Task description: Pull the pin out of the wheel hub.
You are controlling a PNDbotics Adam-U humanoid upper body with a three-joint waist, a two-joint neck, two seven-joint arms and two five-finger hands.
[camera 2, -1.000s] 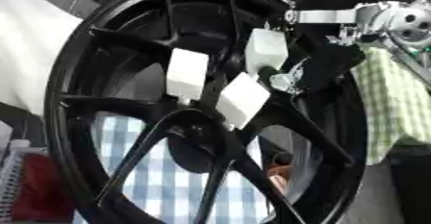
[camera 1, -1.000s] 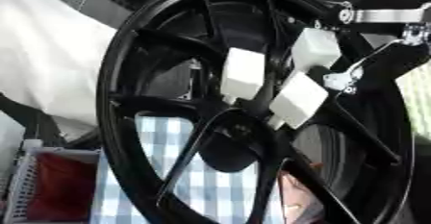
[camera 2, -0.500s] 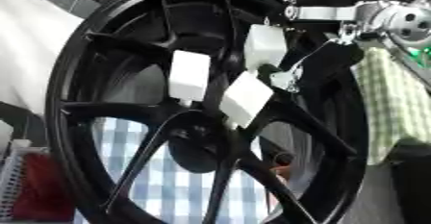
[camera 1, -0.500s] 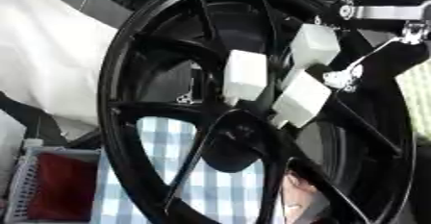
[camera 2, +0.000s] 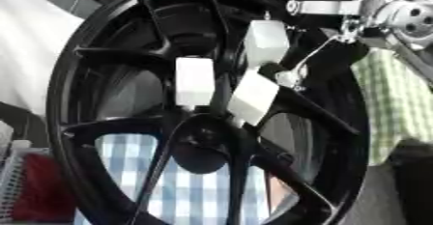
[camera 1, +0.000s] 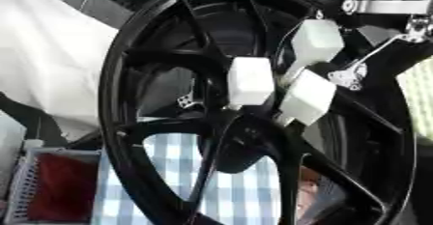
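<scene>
A large black wheel hub (camera 1: 161, 137) with spokes stands upright and fills both views. My right hand (camera 1: 306, 96) reaches in from the upper right, its silver and black wrist (camera 2: 397, 19) above. Three white blocks lie close together over the spokes, just above the dark centre of the hub (camera 1: 245, 142). The pin's white head shows at my right hand. My left hand shows in no view.
A blue and white checked cloth (camera 1: 245, 190) shows through the spokes. A white basket with something red (camera 1: 50, 185) stands at the lower left. White fabric (camera 1: 50, 64) hangs at the left and green checked fabric (camera 2: 397, 103) at the right. Something pinkish (camera 1: 313, 190) lies behind the lower spokes.
The fingers of my right hand have drawn slightly closer together. The wheel has turned somewhat counterclockwise.
</scene>
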